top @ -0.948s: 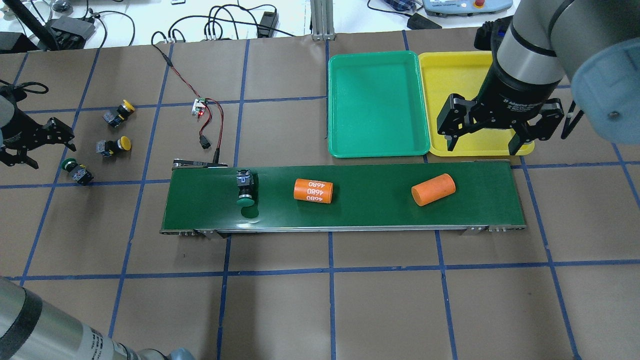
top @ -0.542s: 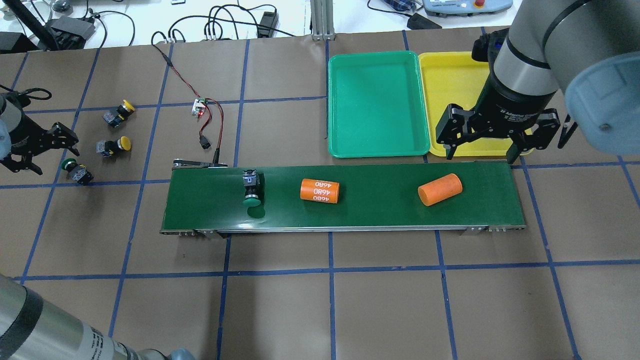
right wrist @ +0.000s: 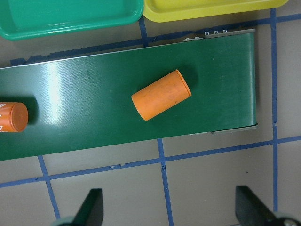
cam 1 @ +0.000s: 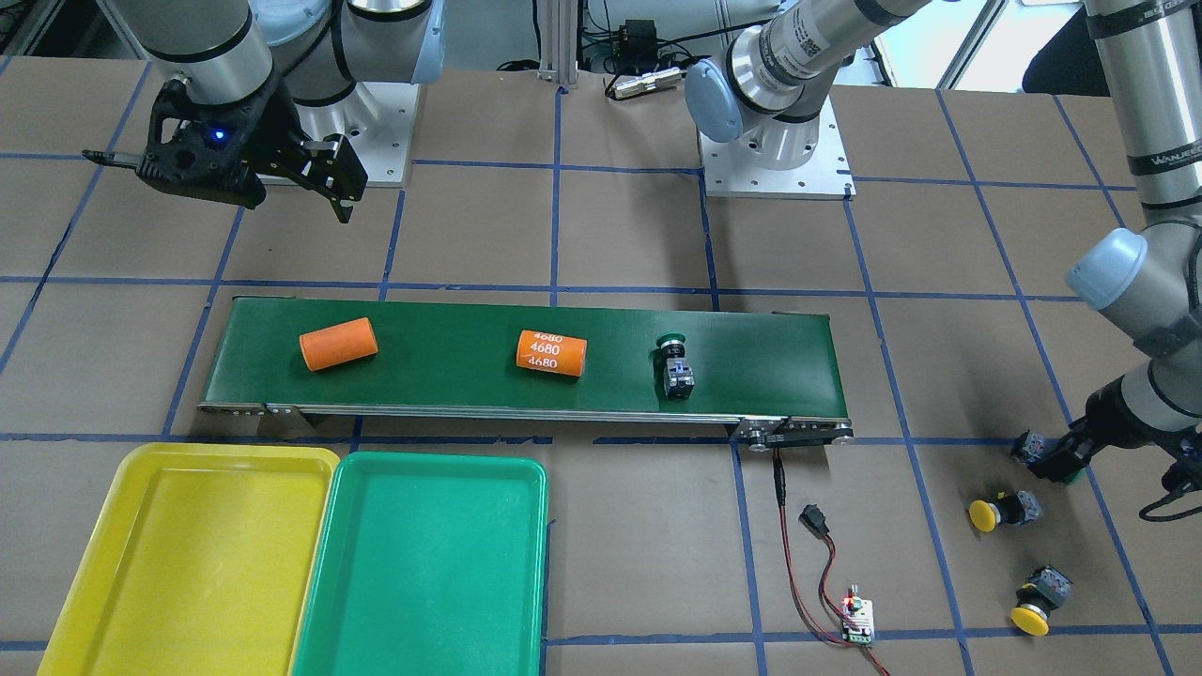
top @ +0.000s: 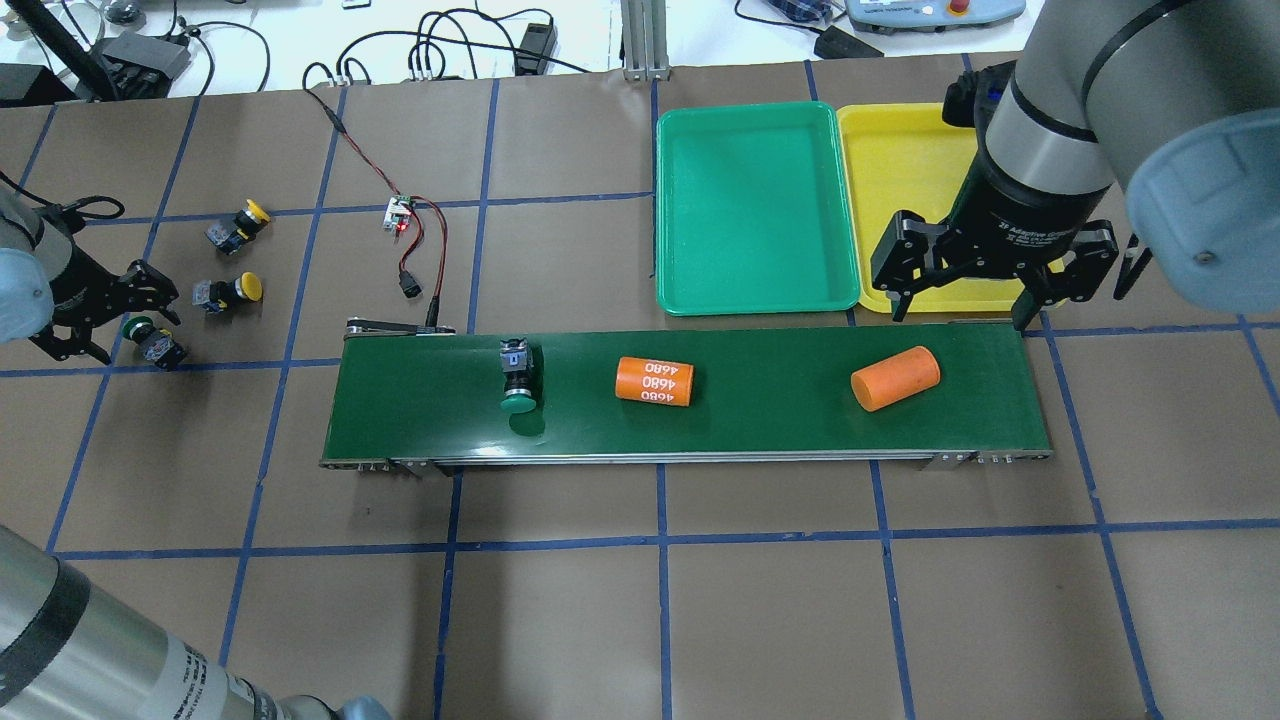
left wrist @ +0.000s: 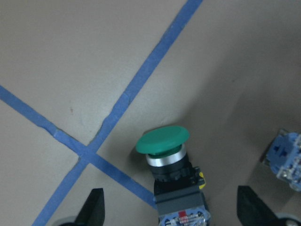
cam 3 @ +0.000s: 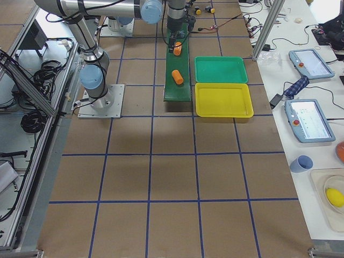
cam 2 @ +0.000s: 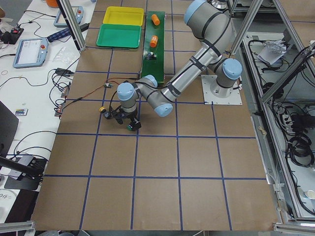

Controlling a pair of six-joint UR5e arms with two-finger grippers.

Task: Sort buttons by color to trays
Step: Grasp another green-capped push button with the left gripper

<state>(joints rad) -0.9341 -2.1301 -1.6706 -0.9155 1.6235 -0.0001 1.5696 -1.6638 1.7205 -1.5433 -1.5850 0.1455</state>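
where tape [left wrist: 117, 110] crosses, button [left wrist: 165, 146] lies (domed).

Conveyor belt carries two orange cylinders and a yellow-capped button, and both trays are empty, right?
No. The button on the conveyor belt has a green cap, not yellow; the overhead exterior view shows it. The 4680 cylinder and plain orange cylinder lie there too, and the green tray and yellow tray are empty.

On the belt [top: 700, 430] lay a button [top: 519, 378] and, rightward, two cylinders [top: 654, 381]; two trays [top: 757, 205] sat beyond it, three buttons [top: 228, 290] off its left end.
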